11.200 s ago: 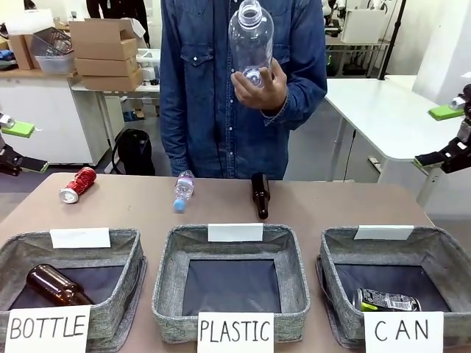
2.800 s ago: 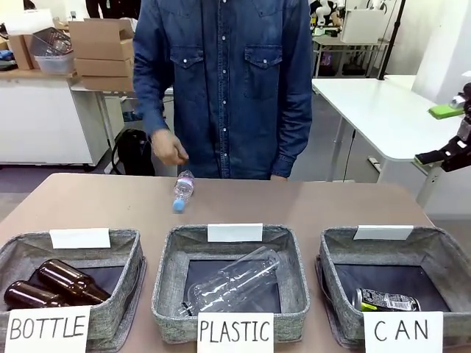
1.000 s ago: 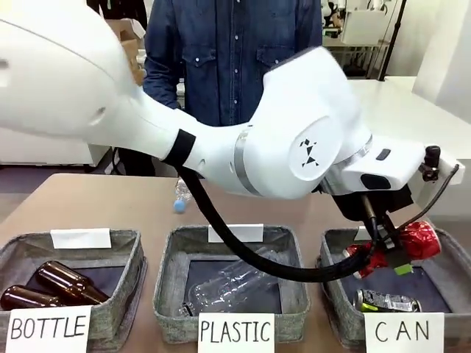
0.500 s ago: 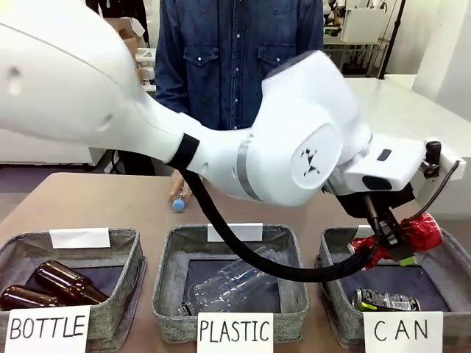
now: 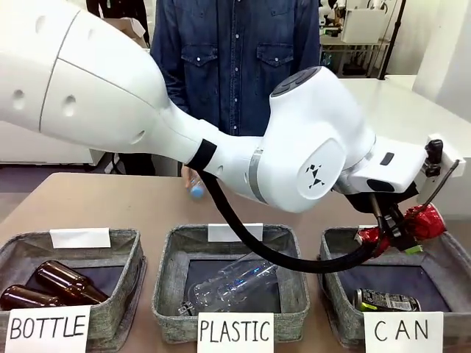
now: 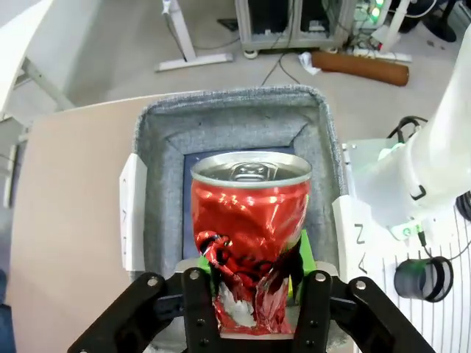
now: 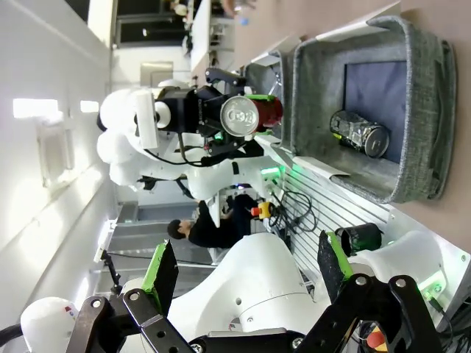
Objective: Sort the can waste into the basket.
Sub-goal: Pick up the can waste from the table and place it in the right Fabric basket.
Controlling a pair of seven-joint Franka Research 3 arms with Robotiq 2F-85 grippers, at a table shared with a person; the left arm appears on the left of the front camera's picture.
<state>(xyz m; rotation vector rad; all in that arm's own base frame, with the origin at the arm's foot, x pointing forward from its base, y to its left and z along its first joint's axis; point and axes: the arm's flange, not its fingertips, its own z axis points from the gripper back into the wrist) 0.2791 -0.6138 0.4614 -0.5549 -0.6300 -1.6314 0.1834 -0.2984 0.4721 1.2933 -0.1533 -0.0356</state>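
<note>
I see a brown worktop (image 5: 96,202). Three grey baskets sit on it along the 6 o'clock edge: BOTTLE basket (image 5: 125,254) at 7, PLASTIC basket (image 5: 165,276) at 6, CAN basket (image 5: 333,276) at 5. A small clear bottle (image 5: 193,185) lies toward 12.

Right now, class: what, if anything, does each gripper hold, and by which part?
The left gripper clamps the red can by its crumpled lower sides, over the CAN basket. The right gripper is open, holding nothing.

The crumpled red can (image 6: 250,239) with silver ends hung clamped in the left gripper (image 6: 252,294), above the grey woven "CAN" basket (image 5: 434,246). A black can (image 5: 386,299) lay on its side on the basket's dark bottom.
</note>
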